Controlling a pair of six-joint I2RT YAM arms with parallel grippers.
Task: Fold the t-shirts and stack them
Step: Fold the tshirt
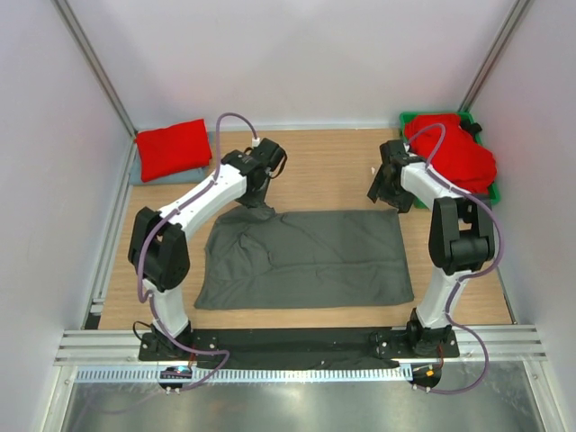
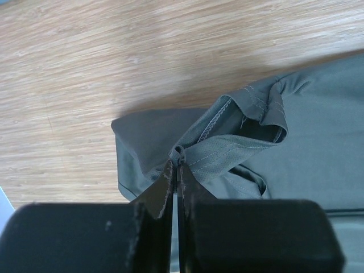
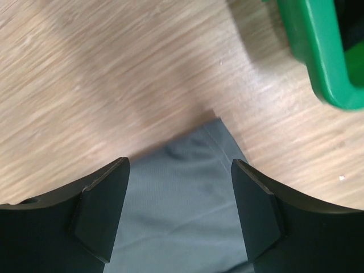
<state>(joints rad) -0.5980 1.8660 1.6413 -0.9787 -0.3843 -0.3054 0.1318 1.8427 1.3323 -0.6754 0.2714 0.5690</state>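
A dark charcoal grey t-shirt (image 1: 306, 256) lies spread flat on the wooden table. My left gripper (image 1: 259, 200) is shut on a pinch of its far left sleeve edge (image 2: 178, 153), lifting the cloth a little. My right gripper (image 1: 389, 196) is open and empty, hovering just over the shirt's far right corner (image 3: 187, 193), with one finger (image 3: 102, 207) on each side of it. A folded red t-shirt (image 1: 173, 148) lies on a pale blue-grey one (image 1: 144, 174) at the far left. More red shirts (image 1: 454, 153) fill the green bin.
The green plastic bin (image 1: 409, 119) stands at the far right corner, and its rim shows in the right wrist view (image 3: 324, 51). White walls close in the table on three sides. Bare wood lies between the two arms behind the grey shirt.
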